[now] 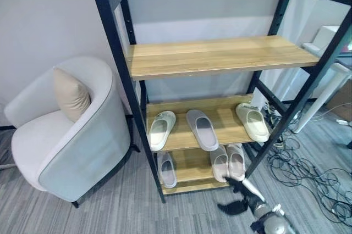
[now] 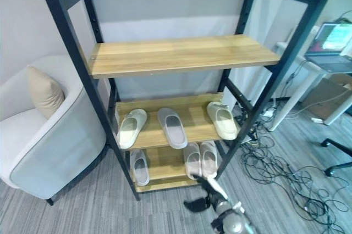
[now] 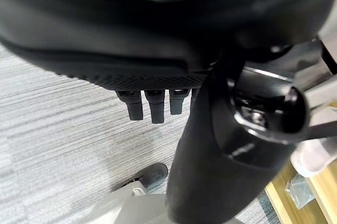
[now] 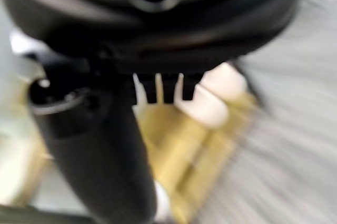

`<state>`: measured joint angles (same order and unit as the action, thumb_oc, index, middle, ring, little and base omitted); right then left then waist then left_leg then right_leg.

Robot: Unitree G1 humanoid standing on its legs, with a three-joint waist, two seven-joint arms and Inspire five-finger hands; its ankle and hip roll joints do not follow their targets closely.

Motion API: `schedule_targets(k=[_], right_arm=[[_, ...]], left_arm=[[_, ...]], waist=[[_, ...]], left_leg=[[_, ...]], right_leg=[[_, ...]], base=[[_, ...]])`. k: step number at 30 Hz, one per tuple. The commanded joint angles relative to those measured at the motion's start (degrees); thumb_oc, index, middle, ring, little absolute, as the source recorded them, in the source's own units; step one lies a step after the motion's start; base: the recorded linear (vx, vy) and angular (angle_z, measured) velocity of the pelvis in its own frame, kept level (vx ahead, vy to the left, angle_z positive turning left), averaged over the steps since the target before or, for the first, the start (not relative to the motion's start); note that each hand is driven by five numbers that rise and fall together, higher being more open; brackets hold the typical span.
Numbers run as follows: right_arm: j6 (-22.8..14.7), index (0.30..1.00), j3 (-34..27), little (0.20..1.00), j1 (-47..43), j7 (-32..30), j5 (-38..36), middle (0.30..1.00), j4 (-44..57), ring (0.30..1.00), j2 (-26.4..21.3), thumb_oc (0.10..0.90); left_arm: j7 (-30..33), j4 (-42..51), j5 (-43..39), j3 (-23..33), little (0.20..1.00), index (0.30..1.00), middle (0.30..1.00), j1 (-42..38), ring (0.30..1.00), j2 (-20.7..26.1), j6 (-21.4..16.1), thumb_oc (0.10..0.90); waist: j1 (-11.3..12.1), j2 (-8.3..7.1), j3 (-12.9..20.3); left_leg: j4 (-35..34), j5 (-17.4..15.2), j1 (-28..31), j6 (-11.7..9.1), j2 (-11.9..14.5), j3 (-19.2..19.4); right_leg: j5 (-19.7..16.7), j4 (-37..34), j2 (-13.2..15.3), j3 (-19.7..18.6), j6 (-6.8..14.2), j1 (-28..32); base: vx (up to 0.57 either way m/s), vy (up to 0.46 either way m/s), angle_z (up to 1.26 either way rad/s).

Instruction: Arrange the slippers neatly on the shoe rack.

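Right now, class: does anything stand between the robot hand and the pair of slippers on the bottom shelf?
Nothing visible does. The right robot hand hangs just in front of the bottom shelf, close to the pale pair of slippers at that shelf's right end. The black rack post stands beside the pair, not across the path.

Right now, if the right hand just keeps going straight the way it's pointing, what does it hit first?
Most likely the pale pair of slippers on the bottom shelf. The right hand sits low in front of the rack, aimed at that pair, and its fingers look straight. Depth is uncertain; it may already be nearly touching.
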<state>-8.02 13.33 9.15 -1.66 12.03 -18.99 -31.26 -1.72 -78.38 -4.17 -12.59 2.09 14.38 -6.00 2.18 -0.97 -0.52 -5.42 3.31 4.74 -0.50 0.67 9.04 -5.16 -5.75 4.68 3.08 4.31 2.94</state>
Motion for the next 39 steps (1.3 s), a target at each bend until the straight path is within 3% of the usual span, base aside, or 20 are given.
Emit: schedule_targets(k=[1,7,16,20,23,26,39], right_arm=[[-3.49,0.9,-3.93,0.9,-1.78,-4.58,8.17,0.9,5.12,0.9,-1.98,0.8],[-5.14,0.9,-12.74,0.9,1.95,-8.61,11.0,0.9,19.2,0.9,-1.69,0.8],[-3.94,0.9,-15.11,0.9,-12.47,-16.05,4.93,0.9,10.32,0.9,-2.75,0.8],[-5.05,0.9,-13.54,0.9,-20.18,-17.67,1.45,0.9,4.66,0.9,-5.26,0.8],[-5.99,0.9,-6.48,0.9,-30.62,-16.64,-1.85,0.9,-1.77,0.9,-6.63,0.8],[-5.74,0.9,-2.86,0.9,-34.8,-15.38,-4.03,0.9,-6.61,0.9,-6.92,0.8],[-6.97,0.9,-1.13,0.9,-38.82,-13.79,-10.38,0.9,-10.71,0.9,-9.05,0.8]], left_arm=[[-1.27,-3.11,1.26,1.17,0.9,0.9,0.9,-4.14,0.9,-3.53,-2.1,0.8],[-0.7,-2.98,1.49,1.85,0.9,0.9,0.9,-3.45,0.9,-3.96,-2.68,0.8],[0.06,-3.43,2.77,0.06,0.9,0.9,0.9,-3.3,0.9,-3.36,-2.35,0.8],[1.31,-3.12,3.93,-1.36,0.9,0.9,0.9,-3.46,0.9,-2.65,-2.81,0.8],[2.3,-3.3,4.04,-1.91,0.9,0.9,0.9,-3.72,0.9,-1.35,-3.06,0.8],[2.28,-3.56,3.6,-2.16,0.9,0.9,0.9,-4.03,0.9,-0.95,-2.94,0.8],[2.05,-3.47,2.85,-2.69,0.9,0.9,0.9,-4.56,0.9,-0.47,-3.21,0.8]], waist=[[-0.34,-0.25,-0.85],[-0.64,-0.14,-0.45],[1.07,-0.3,-0.31],[2.49,-0.59,-0.34],[4.0,-1.12,-1.1],[4.6,-1.3,-1.31],[5.53,-0.29,-2.59]], left_leg=[[0.42,-5.0,0.54,-2.45,1.72,-9.44],[0.42,-5.32,0.58,-2.41,1.64,-8.98],[0.42,-5.07,-0.29,-2.43,1.28,-9.39],[0.42,-4.8,-0.95,-2.61,1.16,-10.01],[0.42,-4.23,-1.79,-3.0,1.11,-10.53],[0.42,-3.9,-2.3,-3.19,1.05,-10.69],[0.42,-2.45,-6.16,-3.97,0.66,-13.29]], right_leg=[[3.73,0.75,1.58,1.13,3.08,0.71],[3.53,0.75,1.77,0.83,3.35,0.41],[3.27,0.75,2.03,1.4,3.39,-0.12],[3.32,0.75,2.06,2.01,3.41,-0.44],[3.45,0.75,2.12,2.74,3.34,-0.69],[3.36,0.75,2.24,3.09,3.25,-0.95],[3.55,0.75,2.46,5.49,3.03,-3.31]], base=[[-0.01,0.026,-0.04],[0.0,0.012,-0.02],[0.0,0.004,-0.01],[0.01,-0.01,0.03],[0.02,-0.052,0.06],[0.02,-0.018,0.05],[0.01,-0.023,0.12]])
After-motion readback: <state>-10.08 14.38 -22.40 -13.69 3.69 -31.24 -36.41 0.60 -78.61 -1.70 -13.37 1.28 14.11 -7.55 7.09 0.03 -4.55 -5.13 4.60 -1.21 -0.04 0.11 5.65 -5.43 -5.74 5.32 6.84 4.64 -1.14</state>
